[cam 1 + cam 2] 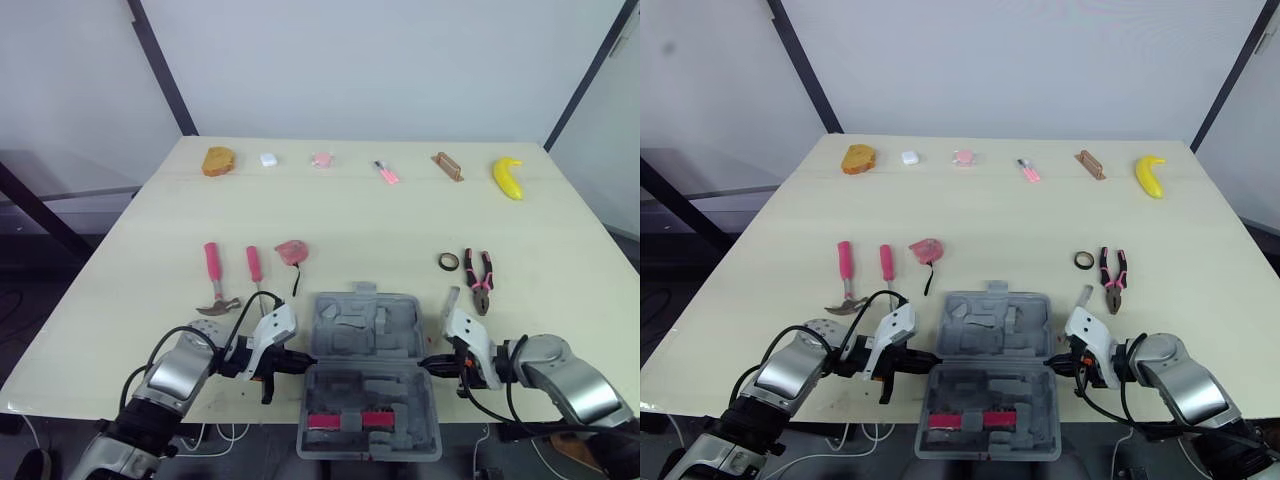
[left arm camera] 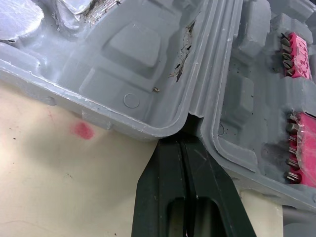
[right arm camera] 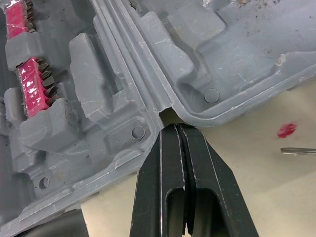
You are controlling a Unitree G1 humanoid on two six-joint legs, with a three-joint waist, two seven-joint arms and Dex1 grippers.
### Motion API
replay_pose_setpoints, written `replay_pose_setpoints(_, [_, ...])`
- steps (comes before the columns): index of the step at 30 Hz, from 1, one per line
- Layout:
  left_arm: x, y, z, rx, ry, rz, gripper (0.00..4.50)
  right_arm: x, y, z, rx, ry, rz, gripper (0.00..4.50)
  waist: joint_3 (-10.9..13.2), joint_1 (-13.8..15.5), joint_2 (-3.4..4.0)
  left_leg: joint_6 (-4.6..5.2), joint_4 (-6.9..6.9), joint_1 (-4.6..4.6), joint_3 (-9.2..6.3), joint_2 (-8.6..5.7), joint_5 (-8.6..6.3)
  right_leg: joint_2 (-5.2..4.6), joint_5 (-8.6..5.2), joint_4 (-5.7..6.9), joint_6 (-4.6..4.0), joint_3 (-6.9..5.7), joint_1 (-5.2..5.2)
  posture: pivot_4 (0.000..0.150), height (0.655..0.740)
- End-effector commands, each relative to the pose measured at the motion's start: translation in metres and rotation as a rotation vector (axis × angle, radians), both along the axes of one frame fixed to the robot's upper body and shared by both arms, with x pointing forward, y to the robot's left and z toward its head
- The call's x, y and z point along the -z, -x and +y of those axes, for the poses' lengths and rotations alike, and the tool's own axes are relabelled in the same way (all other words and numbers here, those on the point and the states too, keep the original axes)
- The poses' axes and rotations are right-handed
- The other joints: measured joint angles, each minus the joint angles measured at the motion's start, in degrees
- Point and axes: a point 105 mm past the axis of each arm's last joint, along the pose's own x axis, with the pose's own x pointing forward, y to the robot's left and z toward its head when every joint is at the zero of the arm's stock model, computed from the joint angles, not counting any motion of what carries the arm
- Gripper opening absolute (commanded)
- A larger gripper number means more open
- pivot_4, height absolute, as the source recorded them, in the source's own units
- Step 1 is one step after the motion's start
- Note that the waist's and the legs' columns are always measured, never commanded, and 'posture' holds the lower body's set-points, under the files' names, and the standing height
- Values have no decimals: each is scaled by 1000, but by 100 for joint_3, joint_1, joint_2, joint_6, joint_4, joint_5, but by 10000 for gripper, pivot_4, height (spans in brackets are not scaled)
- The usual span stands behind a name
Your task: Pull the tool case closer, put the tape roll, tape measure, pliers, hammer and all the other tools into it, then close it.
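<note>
Open grey moulded-plastic tool case [image 1: 343, 338] at the near edge of the pale tabletop [image 1: 380, 220], lying flat in two halves: carrying-handle half toward the far side, near half holding pink bit strips [image 1: 350, 420]. Left gripper [image 1: 300, 362] at the left end of the hinge line, black fingers [image 2: 168, 177] pressed together with nothing between them, tips set into the notch where the two halves meet. Right gripper [image 1: 425, 362] at the right end of the same hinge line, black fingers [image 3: 163, 177] likewise pressed together on nothing, tips at the hinge notch. Small red mark [image 2: 81, 131] on the tabletop just beside the case on the left side, and a similar red mark [image 3: 287, 130] on the right side. Outside the case, beyond its far-left corner: pink-handled claw hammer [image 1: 212, 280], pink-handled screwdriver [image 1: 255, 265] and pink tape measure [image 1: 291, 250], side by side and apart from one another. Beyond the far-right corner: dark tape roll [image 1: 447, 262] just beside pink-and-black-handled pliers [image 1: 478, 278], with a small grey metal piece [image 1: 452, 298] nearer the case. Along the far edge, well apart from the case: orange-brown lump [image 1: 218, 161], small white item [image 1: 268, 158], two small pink items [image 1: 321, 159] [image 1: 387, 172], brown rectangular piece [image 1: 447, 166] and yellow banana [image 1: 508, 178].
</note>
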Motion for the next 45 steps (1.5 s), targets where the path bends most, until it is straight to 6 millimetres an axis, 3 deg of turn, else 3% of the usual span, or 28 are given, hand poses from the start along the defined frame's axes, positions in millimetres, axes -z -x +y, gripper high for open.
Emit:
replay_pose_setpoints(1, [12, 13, -4, 44, -19, 50, 405, -6, 8, 12, -60, -39, -1, 0, 0, 0, 0, 0, 0, 0, 0, 0, 0, 0, 0, 0, 0, 0, 0, 1500, 7400])
replay_pose_setpoints(45, [15, 17, -5, 56, -17, 66, 405, -5, 5, 9, -50, -24, -5, 0, 0, -1, 0, 0, 0, 0, 0, 0, 0, 0, 0, 0, 0, 0, 0, 1500, 7400])
